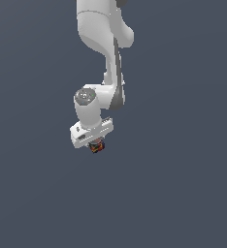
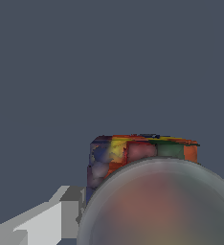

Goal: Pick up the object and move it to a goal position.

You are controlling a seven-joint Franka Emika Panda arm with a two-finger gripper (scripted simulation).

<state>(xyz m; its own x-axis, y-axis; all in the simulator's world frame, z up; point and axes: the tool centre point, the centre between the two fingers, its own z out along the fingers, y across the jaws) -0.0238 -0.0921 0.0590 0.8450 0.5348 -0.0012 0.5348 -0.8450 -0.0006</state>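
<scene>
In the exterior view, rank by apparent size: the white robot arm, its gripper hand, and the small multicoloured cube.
1. White robot arm, largest.
2. Gripper hand.
3. Multicoloured cube, smallest; mostly hidden under the hand, so its full size is unsure.

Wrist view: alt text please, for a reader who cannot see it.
A small cube patterned in red, yellow, green and blue blocks sits close to the camera, partly behind a blurred translucent dome. A light grey gripper finger lies beside it, against a plain dark grey background.

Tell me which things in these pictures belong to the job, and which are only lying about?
Belonging to the job:
- colourful patchwork cube
- gripper, directly over the cube; the hand hides its fingertips

Lying about:
- nothing else visible; only the plain grey-blue background
</scene>
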